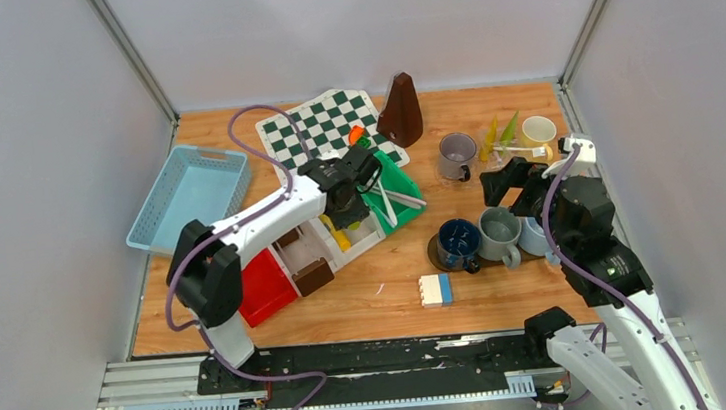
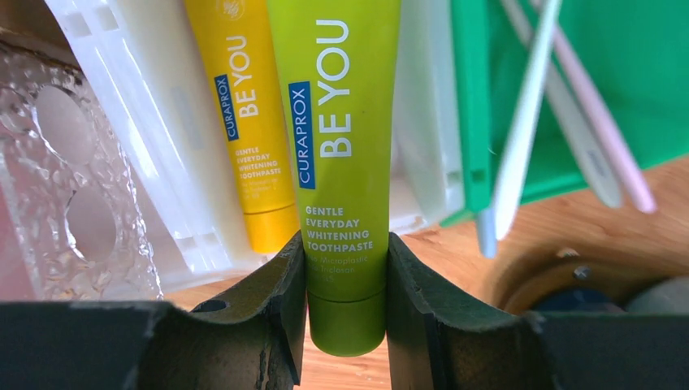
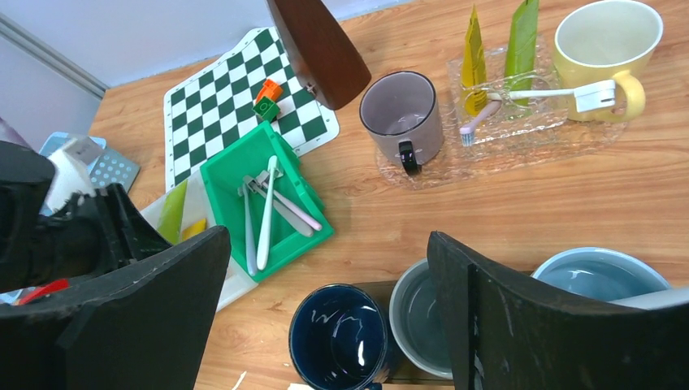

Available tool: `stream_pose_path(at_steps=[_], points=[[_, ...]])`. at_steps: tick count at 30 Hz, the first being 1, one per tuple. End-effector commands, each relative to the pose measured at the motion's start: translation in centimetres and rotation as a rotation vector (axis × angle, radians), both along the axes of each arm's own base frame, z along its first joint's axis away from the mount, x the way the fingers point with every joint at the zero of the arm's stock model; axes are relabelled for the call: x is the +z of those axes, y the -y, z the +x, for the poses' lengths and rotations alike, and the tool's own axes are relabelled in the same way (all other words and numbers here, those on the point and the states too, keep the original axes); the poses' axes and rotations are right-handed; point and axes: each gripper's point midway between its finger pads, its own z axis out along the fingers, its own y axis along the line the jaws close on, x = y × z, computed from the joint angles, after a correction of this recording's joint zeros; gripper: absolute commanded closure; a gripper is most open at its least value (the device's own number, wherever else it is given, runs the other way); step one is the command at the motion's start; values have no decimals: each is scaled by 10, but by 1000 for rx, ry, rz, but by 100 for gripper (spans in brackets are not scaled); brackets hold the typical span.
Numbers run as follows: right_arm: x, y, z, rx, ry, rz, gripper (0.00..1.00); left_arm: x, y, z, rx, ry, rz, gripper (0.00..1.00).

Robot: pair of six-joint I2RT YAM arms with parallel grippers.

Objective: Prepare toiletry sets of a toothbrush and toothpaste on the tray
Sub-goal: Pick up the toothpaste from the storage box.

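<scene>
My left gripper [image 2: 347, 276] is shut on the cap end of a green toothpaste tube [image 2: 345, 162], over the white bin [image 1: 338, 243], next to a yellow tube [image 2: 248, 122]. Slim toothbrushes [image 3: 266, 207] lie in the green bin [image 3: 305, 236]. A clear tray [image 3: 520, 138] holds a grey mug [image 3: 402, 114], a pale yellow mug [image 3: 605, 45], a yellow tube [image 3: 474, 57], a green tube [image 3: 520, 41] and a white toothbrush [image 3: 552, 93]. My right gripper [image 3: 327, 240] is open and empty above the dark blue mug [image 3: 341, 341], grey-green mug [image 3: 418, 321] and light blue mug [image 3: 597, 272].
A chessboard [image 1: 326, 123] and a brown pyramid-shaped object [image 1: 400, 111] are at the back. A light blue basket [image 1: 189, 197] sits at the left, a red bin [image 1: 264, 287] by the left arm, and a blue-and-white block [image 1: 436, 289] near the front edge.
</scene>
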Motion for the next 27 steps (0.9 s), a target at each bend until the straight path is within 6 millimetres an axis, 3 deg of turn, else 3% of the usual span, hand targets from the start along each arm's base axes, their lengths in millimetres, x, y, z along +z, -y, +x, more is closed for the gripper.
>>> stream_pose_path(at_steps=[1, 4, 9, 15, 21, 27], points=[[20, -11, 1, 55, 64, 26, 7, 43, 9, 13, -50, 171, -104, 93], [23, -16, 0, 85, 64, 32, 7, 65, 11, 15, -95, 265, -159, 99], [30, -25, -4, 139, 71, 48, 7, 109, 9, 14, -232, 439, -206, 100], [38, -52, -7, 274, 41, 102, 7, 153, 7, 9, -421, 671, -232, 100], [43, -77, -13, 391, 6, 197, 7, 178, 19, -11, -654, 837, -277, 100], [50, -97, -16, 485, -8, 297, 7, 177, 39, -32, -813, 929, -276, 100]])
